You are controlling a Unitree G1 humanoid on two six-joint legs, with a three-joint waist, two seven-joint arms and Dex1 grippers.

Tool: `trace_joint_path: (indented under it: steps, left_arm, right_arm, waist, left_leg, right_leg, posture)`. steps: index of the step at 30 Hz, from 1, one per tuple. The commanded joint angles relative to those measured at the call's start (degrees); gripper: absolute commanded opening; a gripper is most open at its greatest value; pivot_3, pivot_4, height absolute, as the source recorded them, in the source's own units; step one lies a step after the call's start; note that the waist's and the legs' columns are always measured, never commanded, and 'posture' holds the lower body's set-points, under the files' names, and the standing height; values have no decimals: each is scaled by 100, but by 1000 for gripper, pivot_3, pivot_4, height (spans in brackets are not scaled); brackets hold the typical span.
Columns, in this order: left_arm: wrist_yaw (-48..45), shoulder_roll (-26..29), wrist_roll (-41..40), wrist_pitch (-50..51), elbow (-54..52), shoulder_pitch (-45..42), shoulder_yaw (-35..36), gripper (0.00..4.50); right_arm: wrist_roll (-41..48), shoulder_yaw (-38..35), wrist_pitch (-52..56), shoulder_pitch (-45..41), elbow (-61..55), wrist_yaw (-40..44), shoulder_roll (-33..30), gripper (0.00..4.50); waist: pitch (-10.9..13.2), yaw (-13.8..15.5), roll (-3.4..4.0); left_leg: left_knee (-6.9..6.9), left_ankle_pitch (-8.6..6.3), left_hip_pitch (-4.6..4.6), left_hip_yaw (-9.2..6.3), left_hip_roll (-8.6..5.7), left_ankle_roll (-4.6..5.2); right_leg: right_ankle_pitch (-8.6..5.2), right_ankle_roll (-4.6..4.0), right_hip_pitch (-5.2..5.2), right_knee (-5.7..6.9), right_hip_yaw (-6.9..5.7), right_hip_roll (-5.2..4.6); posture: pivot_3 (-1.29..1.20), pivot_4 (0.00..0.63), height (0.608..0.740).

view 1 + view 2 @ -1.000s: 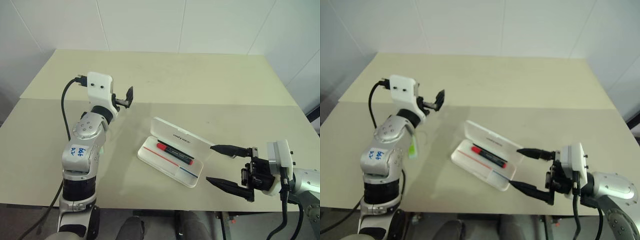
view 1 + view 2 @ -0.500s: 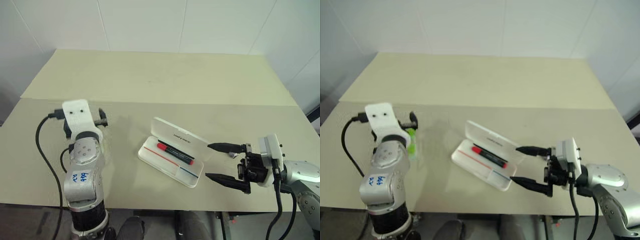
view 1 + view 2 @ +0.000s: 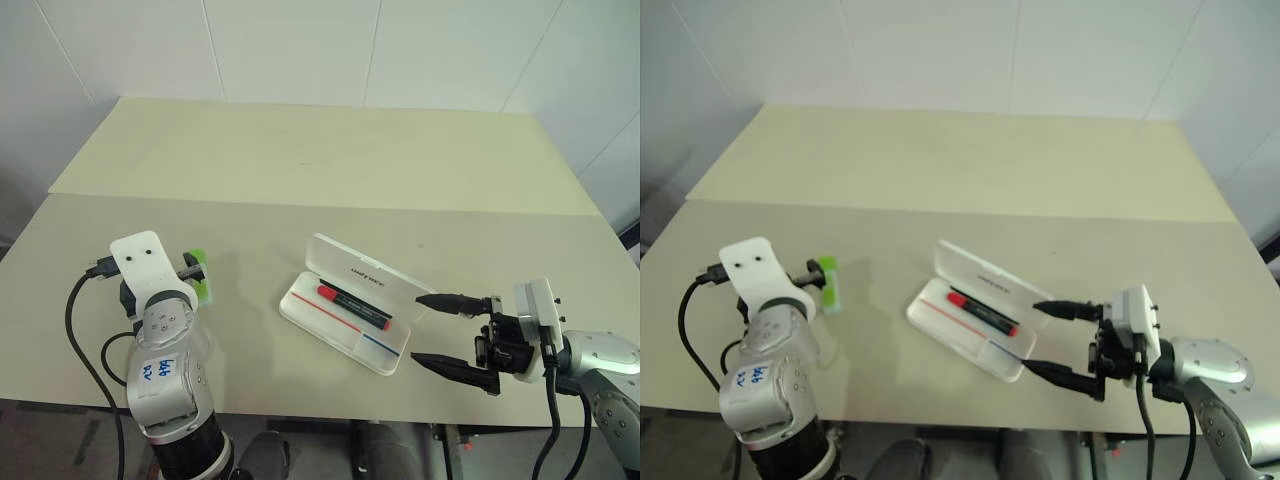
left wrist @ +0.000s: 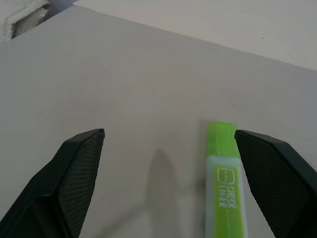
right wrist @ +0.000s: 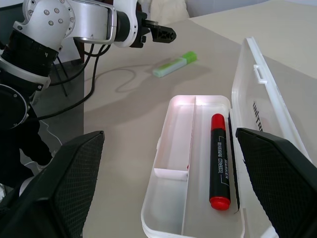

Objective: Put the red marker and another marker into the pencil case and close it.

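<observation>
The left hand (image 4: pixel 168 163) has swung down from up over the table (image 3: pixel 330 160) and now sits low, right at the green highlighter (image 4: pixel 225 193), fingers spread wide with nothing between them yet. In the wrist view the highlighter lies flat on the table just inside the hand's right finger (image 4: pixel 277 173), close to it rather than centred in the gap, so my read is the hand wants a small sideways shift before it closes. Off to that hand's right, well apart, the pencil case (image 3: pixel 345 330) lies open on the table, lid tipped back, and the red marker (image 3: pixel 352 307) is already lying inside along the hinge side. So half the loading looks done and the highlighter is the piece left. The right hand (image 3: pixel 445 335) hovers just beside the case's near end, its fingers also wide and empty, pointing at the case, well placed, I'd say, to steady it or shut the lid later.
</observation>
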Motion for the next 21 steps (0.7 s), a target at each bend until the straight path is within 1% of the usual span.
trace_joint_path:
  steps: [1,4,6,14,21]
  left_arm:
    - [-197,-98,-213,-325,56,-89,95,4479]
    - [-151,-283,-347,-225,188,-113,301,4479]
    - [-160,-296,-426,-208,326,-105,321,4479]
    - [-5,-471,-938,-53,869,-384,874,4479]
    - [-90,-397,-1300,266,1291,-543,977,4479]
  right_arm:
    - [11,-78,-89,14,-180,-49,27,4500]
    - [-35,-89,-117,48,-193,-99,27,4500]
    - [-56,-88,-132,65,-189,-116,30,4500]
    - [-109,-141,-146,155,-283,-187,36,4500]
    - [-89,-166,-130,265,-438,-306,34,4500]
  waist:
    - [0,2,0]
    - [0,1,0]
    - [0,-1,0]
    - [0,5,-1]
    - [0,4,0]
  left_leg:
    - [0,0,0,0,0,0]
    - [0,0,-1,0,0,0]
    - [-1,0,-2,0,1,0]
    - [0,0,-2,0,0,0]
    - [0,-2,-3,0,0,-1]
  right_leg:
    - [0,0,0,0,0,0]
    - [0,0,0,-3,0,0]
    - [0,1,-1,-3,0,0]
    - [1,1,0,-4,-1,0]
    - [2,3,-1,-4,-2,0]
  posture:
    - [0,150,740]
    - [0,150,740]
    - [0,150,740]
    - [0,150,740]
    - [0,150,740]
